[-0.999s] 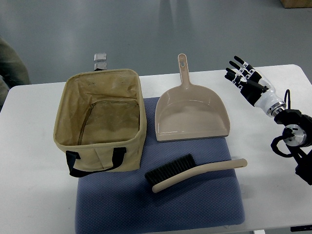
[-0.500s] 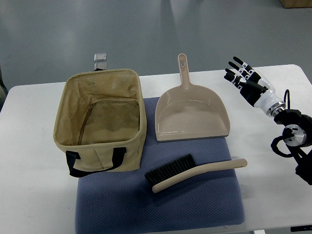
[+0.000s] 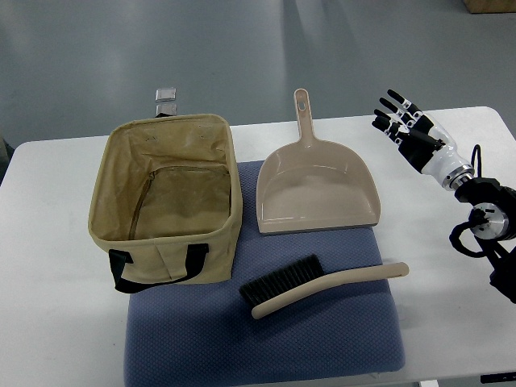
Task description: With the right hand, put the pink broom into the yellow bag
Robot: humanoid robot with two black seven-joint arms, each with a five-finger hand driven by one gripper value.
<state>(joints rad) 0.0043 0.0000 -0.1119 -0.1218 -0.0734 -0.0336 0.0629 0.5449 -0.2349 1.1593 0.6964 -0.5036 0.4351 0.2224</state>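
The right hand (image 3: 405,126) hovers over the white table (image 3: 451,322), fingers spread and holding nothing. The pink broom (image 3: 318,287) lies on the blue mat (image 3: 266,347), well apart from it, down-left; the yellow bag (image 3: 167,208) sits further left, beyond the dustpan (image 3: 314,193).

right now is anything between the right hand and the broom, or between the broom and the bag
Nothing visible blocks either path. The right hand is off beside the dustpan; the broom lies free on the mat, with the open bag just beside it.
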